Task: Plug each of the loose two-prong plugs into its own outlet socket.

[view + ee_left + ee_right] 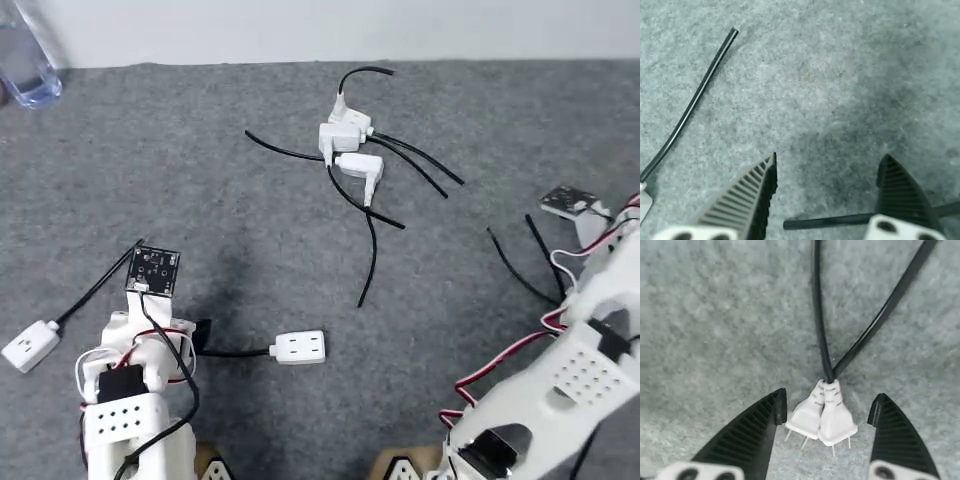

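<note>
Two white two-prong plugs [822,415] lie side by side on the grey carpet, their black cords [820,315] running away from them. My right gripper [831,396] is open, with one finger on each side of the pair and not touching them. My left gripper [830,160] is also open over bare carpet, and a black cord [830,220] crosses between its fingers. In the high view, one white outlet socket [298,347] lies just right of the left arm [135,380]. A second socket [30,345] lies to that arm's left.
A cluster of white plug and socket pieces [348,145] with several black cords sits at the back centre. A clear bottle [25,60] stands at the back left corner. The right arm [560,370] covers the front right. Loose cords [520,265] trail beside it.
</note>
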Controlling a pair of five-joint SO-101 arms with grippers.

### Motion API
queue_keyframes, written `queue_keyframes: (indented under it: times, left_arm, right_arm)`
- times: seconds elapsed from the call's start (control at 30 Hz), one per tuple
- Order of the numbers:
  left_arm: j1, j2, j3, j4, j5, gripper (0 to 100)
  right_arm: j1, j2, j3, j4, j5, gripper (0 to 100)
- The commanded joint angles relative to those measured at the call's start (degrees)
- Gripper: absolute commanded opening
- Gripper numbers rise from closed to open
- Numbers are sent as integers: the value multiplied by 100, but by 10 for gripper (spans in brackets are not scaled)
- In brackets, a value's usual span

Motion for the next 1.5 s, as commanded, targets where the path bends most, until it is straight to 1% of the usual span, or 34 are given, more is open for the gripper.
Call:
queue_keyframes:
  times: [0.0, 0.1, 0.3, 0.47, 0.53, 0.73, 0.9, 1.07, 1.1, 1.23, 1.3, 1.47]
  left_arm:
    - [44, -62, -48, -176, 18, 306]
    - [53, -62, -40, -176, 18, 306]
    - [53, -62, -40, -176, 18, 306]
    - [53, -62, -40, -176, 18, 306]
    - [53, -62, -40, -176, 18, 306]
    - [62, -62, -40, -185, 18, 306]
    - [62, -62, -22, -255, 26, 306]
    - [62, -62, -22, -255, 26, 306]
    - [62, -62, -22, -255, 26, 306]
    - [70, -62, -22, -246, 26, 306]
    - [70, -62, -22, -246, 26, 306]
    - [70, -62, -22, -246, 26, 306]
  right_arm:
    - [189, 22, -299, -119, 246, 262]
    - [338, 127, -413, -127, 422, 262]
    - [558, 716, -1064, -127, 422, 262]
    - [585, 1323, -1521, -127, 431, 261]
    - [585, 1525, -1635, -119, 431, 227]
    - [558, 1648, -1741, -66, 431, 9]
    - [585, 1587, -1749, 75, 422, 6]
    - [426, 831, -1741, 1200, 378, 9]
    - [382, 602, -1705, 1244, 246, 9]
    - [338, -277, -1714, 1209, -1363, 9]
    - [268, -664, -1714, 1209, -2022, 9]
    - [84, -1305, -1705, 1218, -3165, 9]
